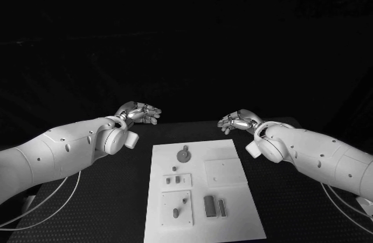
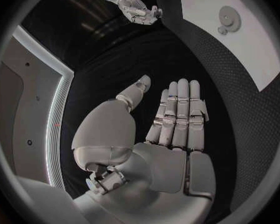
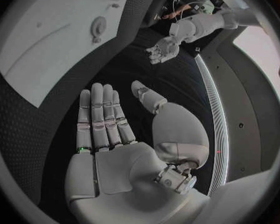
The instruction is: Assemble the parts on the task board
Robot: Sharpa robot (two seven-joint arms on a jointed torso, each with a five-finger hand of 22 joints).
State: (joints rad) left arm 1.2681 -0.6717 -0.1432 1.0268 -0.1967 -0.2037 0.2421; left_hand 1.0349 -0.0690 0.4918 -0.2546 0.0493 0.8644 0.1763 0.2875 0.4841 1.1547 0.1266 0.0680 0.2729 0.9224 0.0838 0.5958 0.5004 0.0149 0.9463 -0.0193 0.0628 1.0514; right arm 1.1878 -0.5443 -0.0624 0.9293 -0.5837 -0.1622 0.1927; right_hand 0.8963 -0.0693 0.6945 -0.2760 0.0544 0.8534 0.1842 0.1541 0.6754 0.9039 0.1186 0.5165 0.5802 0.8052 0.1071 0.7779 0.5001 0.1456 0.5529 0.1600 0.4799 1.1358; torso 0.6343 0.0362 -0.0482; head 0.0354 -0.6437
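White task board lies in the middle of the black table, its long side running from the near edge toward the far edge. Small grey parts rest on it: a round piece with a stem near its far end, short pieces on square plates along its left side, and two upright bars near its near end. Whether any part is already seated cannot be told, so the layout fits an early or a late stage alike. Both hands hover beyond the board's far corners, holding nothing: the left hand and right hand have fingers extended, palms flat.
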